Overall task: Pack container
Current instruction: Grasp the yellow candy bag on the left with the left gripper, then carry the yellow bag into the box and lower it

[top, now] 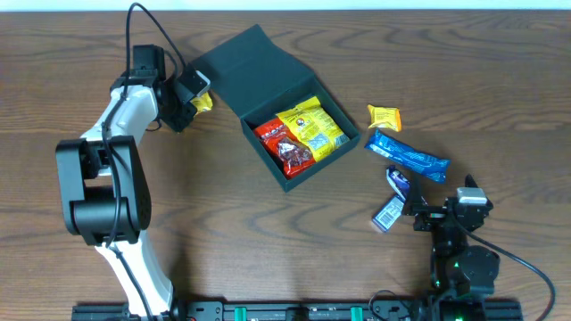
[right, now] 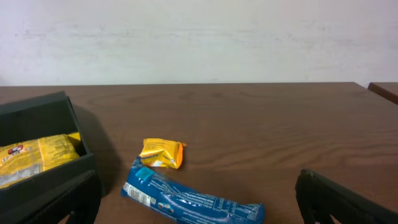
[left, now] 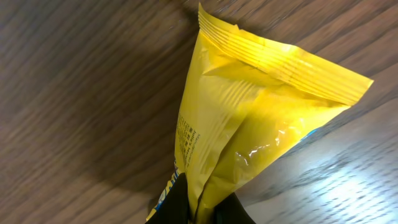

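I saw the left jaws clamped shut on a small yellow packet (left: 249, 124), just to the left of the container (top: 236, 71). The container sat open in the middle of the worktop (top: 268, 250), its lid laid back toward the far left. A red bag (top: 284, 147) and a large yellow bag (top: 312, 127) lay side by side inside. The right jaws stood wide open near a blue wrapper (top: 409, 157).
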### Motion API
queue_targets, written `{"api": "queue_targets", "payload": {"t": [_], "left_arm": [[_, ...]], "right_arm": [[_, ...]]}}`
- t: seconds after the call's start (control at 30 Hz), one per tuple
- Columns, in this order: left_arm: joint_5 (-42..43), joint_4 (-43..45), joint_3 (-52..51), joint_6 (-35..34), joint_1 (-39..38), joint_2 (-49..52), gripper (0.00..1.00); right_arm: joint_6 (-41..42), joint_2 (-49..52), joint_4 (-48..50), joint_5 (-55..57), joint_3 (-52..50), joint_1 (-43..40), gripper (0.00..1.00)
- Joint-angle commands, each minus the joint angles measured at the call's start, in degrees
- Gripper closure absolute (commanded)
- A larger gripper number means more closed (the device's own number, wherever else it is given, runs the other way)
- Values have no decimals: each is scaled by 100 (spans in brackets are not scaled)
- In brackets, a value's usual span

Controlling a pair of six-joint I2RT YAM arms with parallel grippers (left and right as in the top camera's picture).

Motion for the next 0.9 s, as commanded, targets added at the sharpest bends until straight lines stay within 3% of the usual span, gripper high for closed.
{"api": "queue_targets", "payload": {"t": [0.0,0.2,0.43,0.87], "left_arm": [[149,-105,74,-516,-87,-208,93],[127,-752,74,-638,-192,-807,93],[131,-1285,74,-1554,-343,-1438,93],[470,-1554,74,-4389,-1344,-1790,92]], "right_arm": [[81,-33,-26,-4,-13,44,1],[81,-33,-26,-4,-13,44,1],[81,-33,-26,-4,-13,44,1],[81,-33,-26,-4,-13,44,1]]}}
